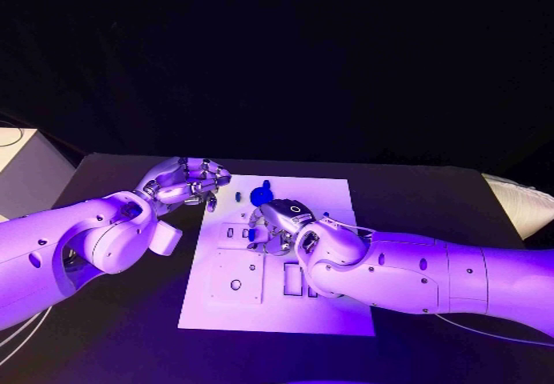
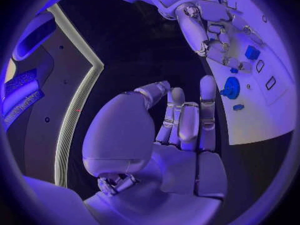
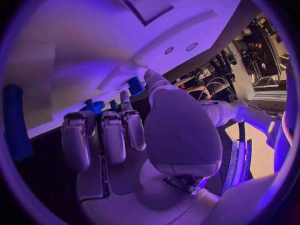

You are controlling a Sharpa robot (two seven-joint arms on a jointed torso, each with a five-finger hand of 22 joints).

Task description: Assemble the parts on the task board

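My right robot hand (image 1: 274, 228) hovers over the task board (image 1: 311, 308), grasping nothing I can make out. My left robot hand (image 1: 185, 182) hovers part open, empty. The blue part (image 1: 261, 194) near the board's far edge looks light, stiff; I'd pinch its rim.

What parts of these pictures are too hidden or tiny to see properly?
- Head view: the right hand covers the task board under it; whether it holds a part is unclear.
- Head view: the left hand fingers curl in, hiding its palm.
- Left wrist view: a small blue part is too tiny to identify.
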